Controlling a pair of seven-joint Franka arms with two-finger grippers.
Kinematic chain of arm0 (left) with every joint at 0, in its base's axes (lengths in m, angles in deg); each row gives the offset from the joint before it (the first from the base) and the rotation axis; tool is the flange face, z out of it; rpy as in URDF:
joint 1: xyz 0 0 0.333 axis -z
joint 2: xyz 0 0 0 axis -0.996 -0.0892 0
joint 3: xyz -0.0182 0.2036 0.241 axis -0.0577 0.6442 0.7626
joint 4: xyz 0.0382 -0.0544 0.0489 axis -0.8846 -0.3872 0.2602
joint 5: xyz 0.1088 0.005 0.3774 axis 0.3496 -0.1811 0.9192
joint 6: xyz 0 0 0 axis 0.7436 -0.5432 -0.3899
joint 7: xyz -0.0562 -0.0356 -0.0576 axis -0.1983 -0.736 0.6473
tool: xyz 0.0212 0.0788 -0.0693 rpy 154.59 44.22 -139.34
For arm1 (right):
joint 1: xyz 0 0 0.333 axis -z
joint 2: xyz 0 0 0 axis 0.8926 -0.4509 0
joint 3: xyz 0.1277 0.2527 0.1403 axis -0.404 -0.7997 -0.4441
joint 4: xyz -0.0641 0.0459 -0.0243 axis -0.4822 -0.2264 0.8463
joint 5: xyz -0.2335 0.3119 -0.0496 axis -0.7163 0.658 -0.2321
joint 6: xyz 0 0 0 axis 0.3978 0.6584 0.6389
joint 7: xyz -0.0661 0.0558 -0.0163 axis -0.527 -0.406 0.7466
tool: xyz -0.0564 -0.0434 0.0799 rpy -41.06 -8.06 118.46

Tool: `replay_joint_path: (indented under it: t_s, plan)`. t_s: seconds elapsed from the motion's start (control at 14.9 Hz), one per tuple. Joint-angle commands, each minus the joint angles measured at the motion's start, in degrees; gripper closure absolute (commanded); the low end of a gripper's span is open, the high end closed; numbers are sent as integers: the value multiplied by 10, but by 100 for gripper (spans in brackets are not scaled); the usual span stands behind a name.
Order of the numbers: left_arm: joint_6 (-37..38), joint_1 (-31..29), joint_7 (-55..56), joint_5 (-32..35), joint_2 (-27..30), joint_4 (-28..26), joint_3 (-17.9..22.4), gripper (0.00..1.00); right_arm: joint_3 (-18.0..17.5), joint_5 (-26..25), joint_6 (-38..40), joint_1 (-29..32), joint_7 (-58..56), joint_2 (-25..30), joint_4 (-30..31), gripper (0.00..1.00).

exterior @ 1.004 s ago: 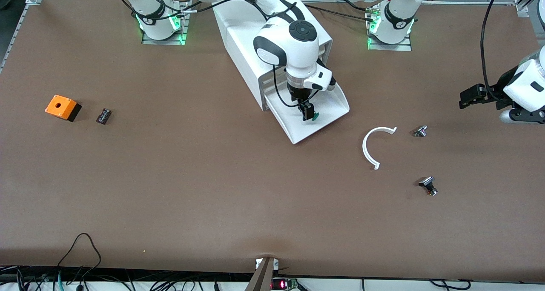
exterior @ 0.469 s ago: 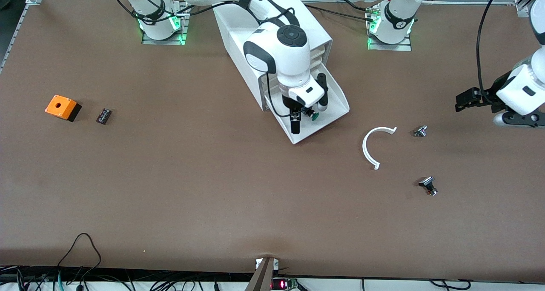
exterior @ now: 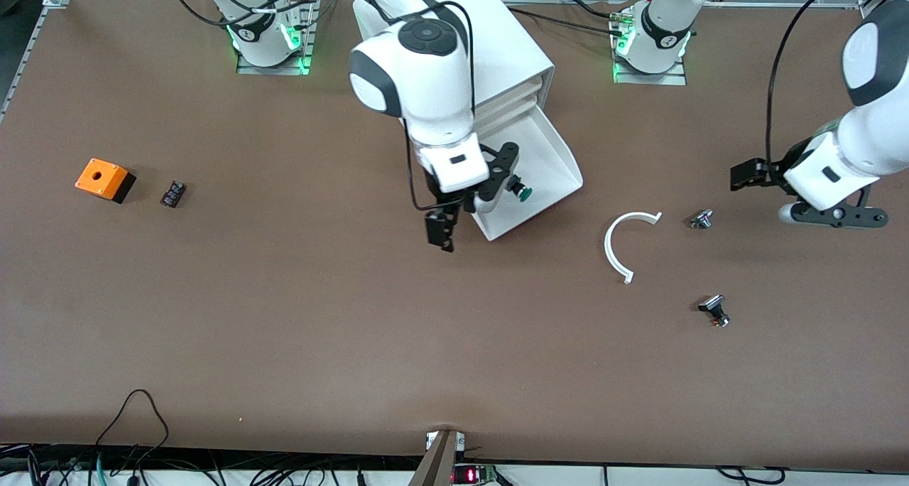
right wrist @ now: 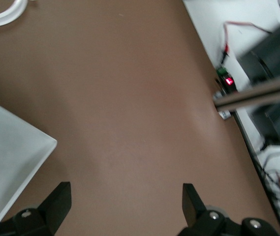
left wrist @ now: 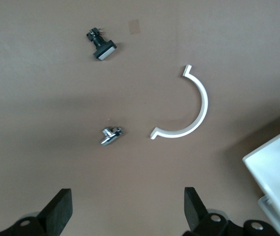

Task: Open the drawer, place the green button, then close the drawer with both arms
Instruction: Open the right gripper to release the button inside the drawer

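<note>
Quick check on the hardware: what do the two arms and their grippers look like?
Both arms are glossy white with rounded segments, black joint bands and loose black cables. The right gripper and left gripper are black, with two flat fingers. Green lights glow at both bases.

A dark-green-capped button (exterior: 525, 194) lies in the white drawer (exterior: 550, 160); at nine o'clock an orange-and-black box (exterior: 104, 180) marks the brown table (exterior: 284, 315).

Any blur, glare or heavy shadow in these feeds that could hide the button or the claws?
Front view: sharp and evenly lit; the button shows clearly in the open drawer, with only soft shadows by the cabinet. Left wrist view: crisp, mild shadow on the table; left claw open. Right wrist view: slightly smeared, the table-edge clutter most; right claw open, button outside it.
</note>
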Motion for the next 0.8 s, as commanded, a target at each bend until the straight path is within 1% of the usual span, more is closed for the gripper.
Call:
replay_joint_path:
  t_s: [0.0,0.13,0.33,0.47,0.6,0.67,0.74]
  plan:
    - [-43,0,106,-15,-17,-12,-33,0,23,-3,12,4,119,35,57,0]
    - [-82,4,165,-15,-20,-43,-53,0,35,-3,49,6,202,42,67,0]
    - [-174,18,270,-16,-52,-87,-85,0,38,-2,141,18,346,50,67,0]
    - [-245,42,330,-15,-71,-118,-88,0,37,0,200,32,467,56,67,0]
    - [-296,61,371,-15,-96,-135,-88,0,33,0,240,52,568,68,68,0]
    - [-325,74,395,-13,-108,-144,-88,0,31,0,252,67,598,77,68,0]
    - [-351,84,417,-12,-117,-154,-87,0,30,0,265,83,604,86,68,0]
